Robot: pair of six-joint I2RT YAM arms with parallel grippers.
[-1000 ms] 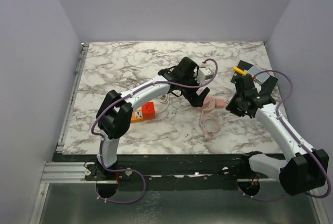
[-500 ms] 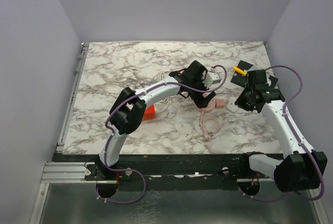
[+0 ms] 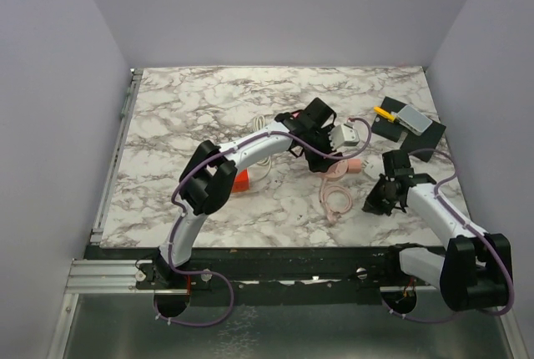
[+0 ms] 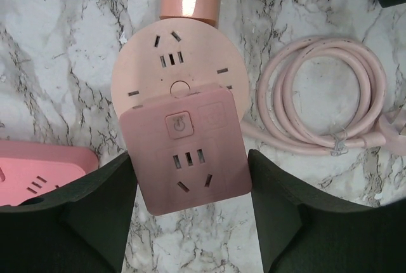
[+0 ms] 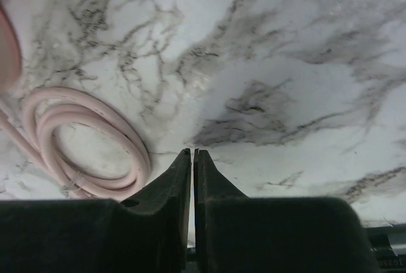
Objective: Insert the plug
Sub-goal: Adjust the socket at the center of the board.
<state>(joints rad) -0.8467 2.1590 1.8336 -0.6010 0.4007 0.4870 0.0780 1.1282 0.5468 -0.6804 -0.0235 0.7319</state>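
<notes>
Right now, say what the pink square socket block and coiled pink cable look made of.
Pink square socket block: likely matte moulded plastic; crisp slots, smooth face. Coiled pink cable: probably rubbery or PVC sheath; soft sheen, bends in loops.

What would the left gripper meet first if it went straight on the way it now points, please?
The left gripper would most likely meet the pink square socket block, which sits directly between its fingers atop a round pink socket plate. Whether the fingers touch its sides is unclear.
</notes>
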